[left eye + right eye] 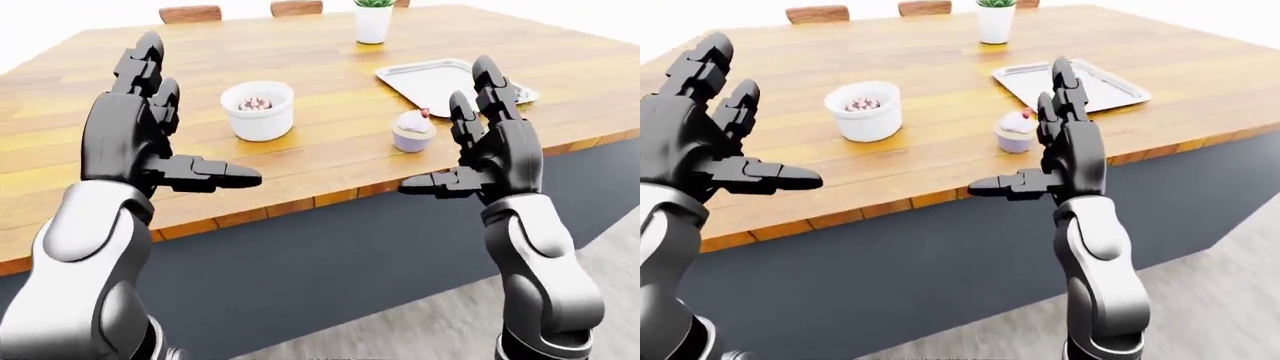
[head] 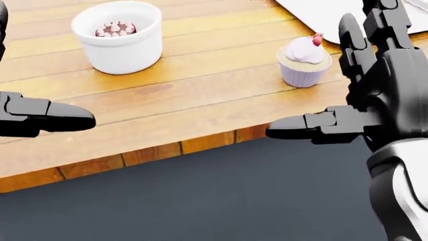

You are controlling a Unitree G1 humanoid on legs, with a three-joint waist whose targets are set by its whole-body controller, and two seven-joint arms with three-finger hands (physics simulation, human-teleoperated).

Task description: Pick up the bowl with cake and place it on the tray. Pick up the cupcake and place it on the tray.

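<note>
The wooden table (image 1: 300, 67), plank-topped with a block-pattern edge over a dark flat side panel (image 1: 330, 262), fills all 3 views. Only the eye views take in its far end, where 3 chair backs (image 1: 240, 11) and a white pot with a green plant (image 1: 995, 21) stand; the head view crops to the near edge.

The left hand (image 1: 150, 142) and right hand (image 1: 480, 154) are raised off the table, black and blocky on glossy white-grey forearms, each with fingers spread, thumb pointing inward, gripping nothing. The head view shows only the left thumb and a sliver of the left fingers at its left edge.

The tray (image 1: 1070, 84), a flat pale-grey metal rectangle with a raised rim, lies at the right. It shows whole in the right-eye view; in the head view only a corner appears.

The bowl with cake (image 2: 118, 36), round, smooth and white, sits left of centre. The head view looks down on a pink-dotted brown cake inside.

The cupcake (image 2: 305, 60), lilac ribbed wrapper, pale frosting and 1 red cherry, stands between bowl and tray, just beside the right hand's fingers in each view.
</note>
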